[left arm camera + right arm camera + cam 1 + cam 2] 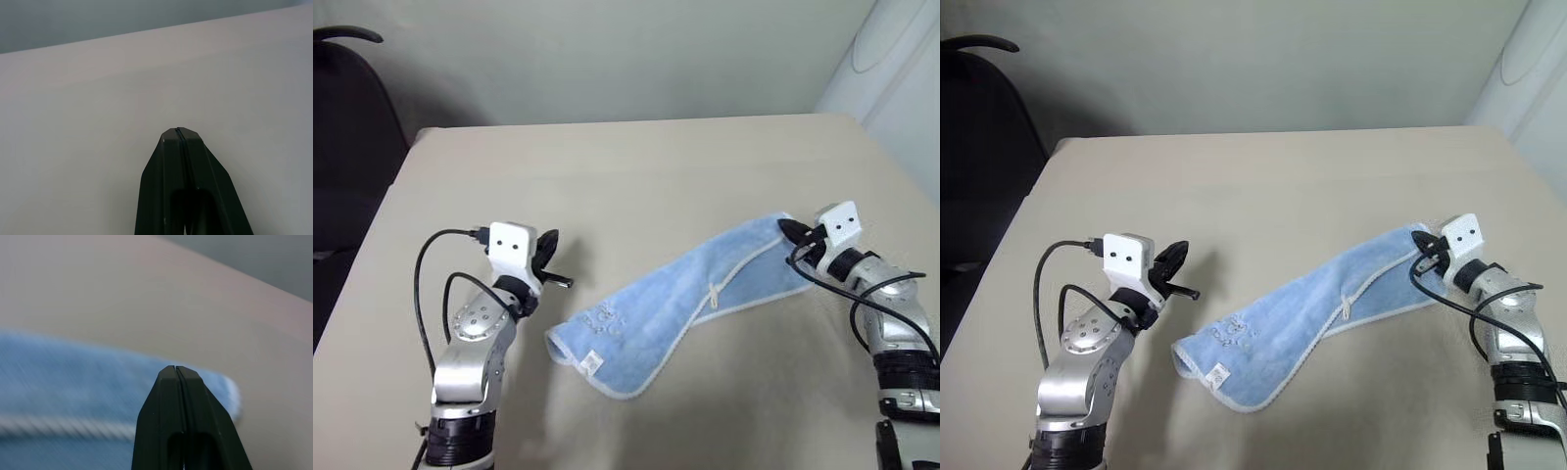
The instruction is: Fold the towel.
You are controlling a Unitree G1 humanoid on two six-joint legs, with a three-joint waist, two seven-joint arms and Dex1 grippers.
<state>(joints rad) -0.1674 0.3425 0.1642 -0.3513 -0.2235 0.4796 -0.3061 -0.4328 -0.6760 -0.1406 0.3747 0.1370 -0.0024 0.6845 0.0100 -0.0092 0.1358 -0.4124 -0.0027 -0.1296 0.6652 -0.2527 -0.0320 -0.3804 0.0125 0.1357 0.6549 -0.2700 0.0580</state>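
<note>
Towel [680, 304] lies on the table [636, 166], already doubled into a long strip running diagonally, tag end near the left arm, far end at the right. Left gripper [551, 257] hovers beside the near end, fingers pressed together, holding nothing. Right gripper [795, 233] sits at the far end; its fingers look closed in the wrist view, and no cloth shows pinched between them (motion blur there). Judgement: next fold wants one end carried over the other; grip a corner through both layers, lift low, match trimmed edges.
</note>
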